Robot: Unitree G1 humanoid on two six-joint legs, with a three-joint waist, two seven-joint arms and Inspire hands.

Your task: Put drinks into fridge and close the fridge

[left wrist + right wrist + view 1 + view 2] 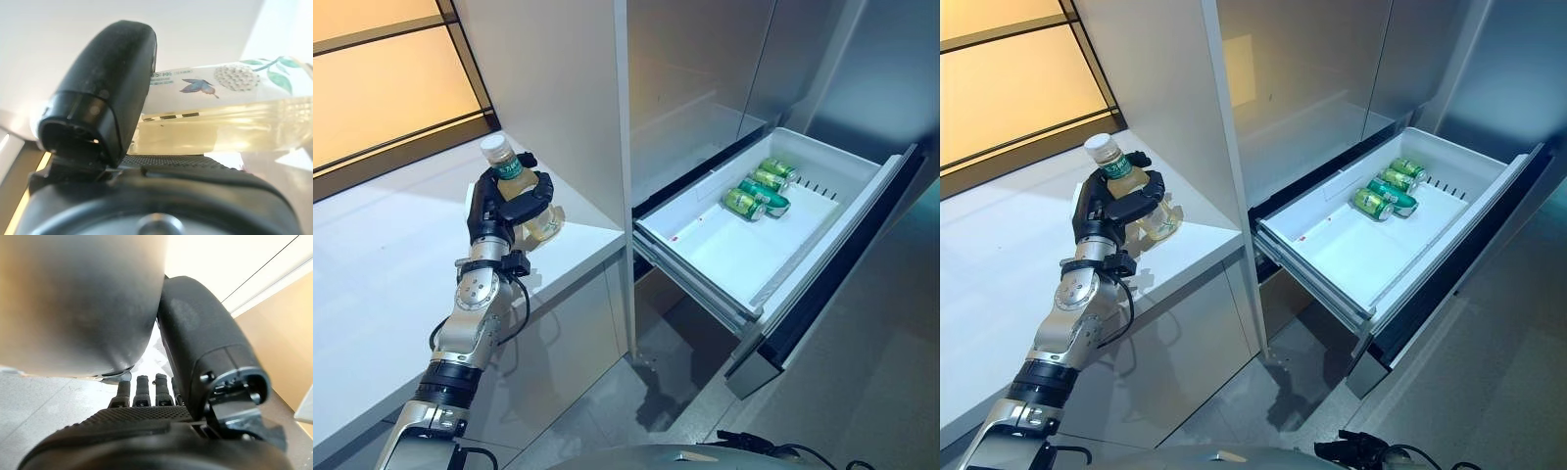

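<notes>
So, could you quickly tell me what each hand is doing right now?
Left hand: closed around the bottle on the counter.
Right hand: fingers look straight, holding nothing visible; it shows only in part at the bottom edge of both eye views.

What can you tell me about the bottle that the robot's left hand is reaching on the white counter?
The bottle is clear plastic holding a pale yellow drink, with a white cap and a green and white label printed with a bird and leaves. It stands roughly upright on the white counter, near the edge beside the tall white cabinet panel. The left hand has its dark fingers curled round the body, thumb against the label. The pictures do not show whether it is lifted.
</notes>
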